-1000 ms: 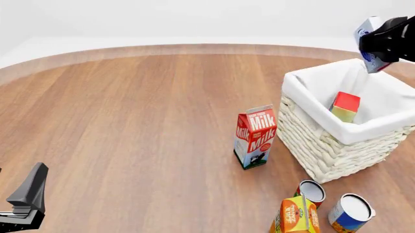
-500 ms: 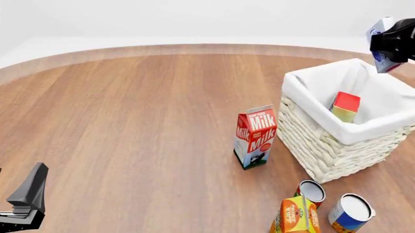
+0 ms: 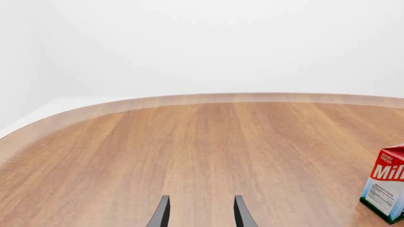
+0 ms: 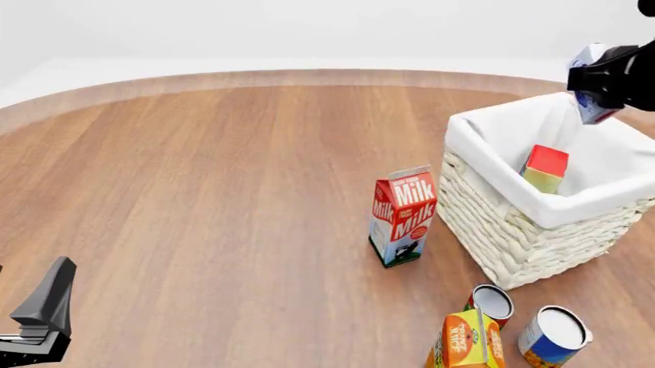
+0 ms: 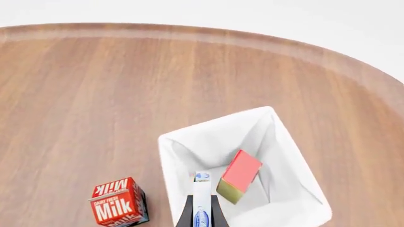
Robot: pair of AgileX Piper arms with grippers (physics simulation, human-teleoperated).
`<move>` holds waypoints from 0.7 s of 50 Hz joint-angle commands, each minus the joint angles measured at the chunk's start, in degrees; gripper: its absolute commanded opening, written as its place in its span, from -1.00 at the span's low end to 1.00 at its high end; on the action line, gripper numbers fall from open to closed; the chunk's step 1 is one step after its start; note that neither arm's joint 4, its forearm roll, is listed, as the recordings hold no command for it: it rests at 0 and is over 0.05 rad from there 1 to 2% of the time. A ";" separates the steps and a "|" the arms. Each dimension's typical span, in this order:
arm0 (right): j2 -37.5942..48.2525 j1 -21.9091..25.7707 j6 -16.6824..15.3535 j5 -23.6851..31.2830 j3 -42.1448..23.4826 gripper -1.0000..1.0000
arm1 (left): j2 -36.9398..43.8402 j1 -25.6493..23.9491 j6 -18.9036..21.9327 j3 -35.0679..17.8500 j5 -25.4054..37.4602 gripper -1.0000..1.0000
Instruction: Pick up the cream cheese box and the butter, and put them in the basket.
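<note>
The cream cheese box (image 4: pixel 593 110), white with pale blue, hangs on edge above the far right rim of the basket (image 4: pixel 492 130), with my right gripper (image 4: pixel 606 83) shut on it. In the right wrist view the box (image 5: pixel 202 201) stands between the fingers, above the basket's white liner (image 5: pixel 166 153). The butter (image 4: pixel 544 169), a red and yellow-green carton, lies tilted inside the basket, and shows in the right wrist view as well (image 5: pixel 239 176). My left gripper (image 4: pixel 41 322) rests low at the near left, open and empty, its fingers (image 3: pixel 162 213) spread over bare wood.
A red-and-white milk carton (image 4: pixel 403 215) stands just left of the basket. An orange juice carton (image 4: pixel 465 341) and two cans (image 4: pixel 493 303) (image 4: pixel 554 333) stand near the front right. The table's curved far edge (image 4: pixel 307 77) runs across the back.
My right gripper, still holding the cream cheese box, swung right and up, then came back left and slightly lower over the basket's far rim. The left arm has not moved.
</note>
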 commanded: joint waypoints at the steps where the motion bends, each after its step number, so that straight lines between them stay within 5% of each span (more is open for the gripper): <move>1: 1.90 -0.33 0.74 -1.77 -0.01 -1.00 | 0.00 0.00 0.00 0.00 0.00 1.00; 35: 7.17 -0.11 0.80 -6.51 2.41 -1.00 | 0.00 0.00 0.00 0.00 0.00 1.00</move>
